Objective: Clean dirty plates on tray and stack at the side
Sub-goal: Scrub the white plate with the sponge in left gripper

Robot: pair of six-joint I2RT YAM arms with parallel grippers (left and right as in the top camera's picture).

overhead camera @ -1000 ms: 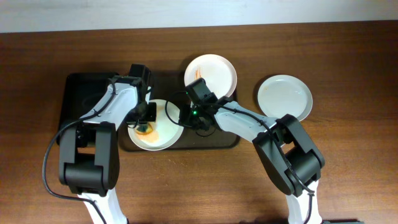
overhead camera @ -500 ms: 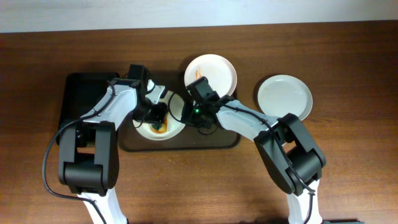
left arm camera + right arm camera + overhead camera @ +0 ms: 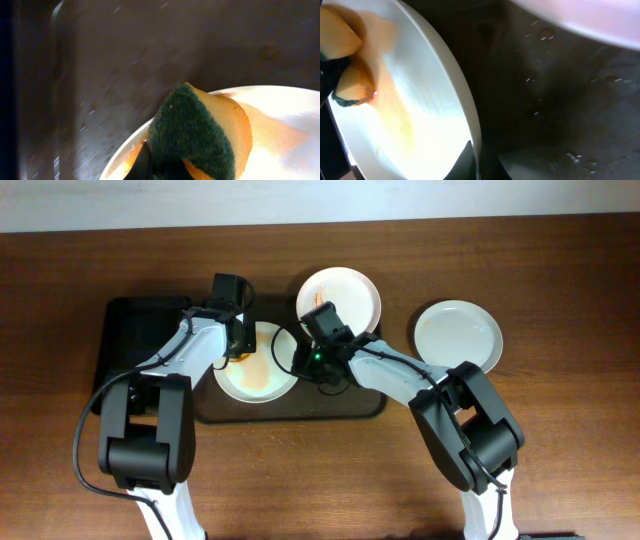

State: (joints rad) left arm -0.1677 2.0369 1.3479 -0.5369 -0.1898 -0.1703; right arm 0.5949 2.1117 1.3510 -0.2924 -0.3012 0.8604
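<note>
Overhead: three plates (image 3: 340,295); one brown tray (image 3: 340,402); one sponge (image 3: 200,135)

Overhead view: the wrist housings are hiding the jaws of the left gripper (image 3: 238,350) and right gripper (image 3: 299,365). Left wrist view: the bottom edge is cutting off the sponge (image 3: 200,135) and the plate (image 3: 280,115). Right wrist view: a second plate (image 3: 580,15) is blurring at the top edge

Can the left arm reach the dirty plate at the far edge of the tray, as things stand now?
Probably not directly. The left gripper is shut on the sponge over the near plate, and the right gripper, gripping that plate's rim, sits between it and the far plate.
</note>
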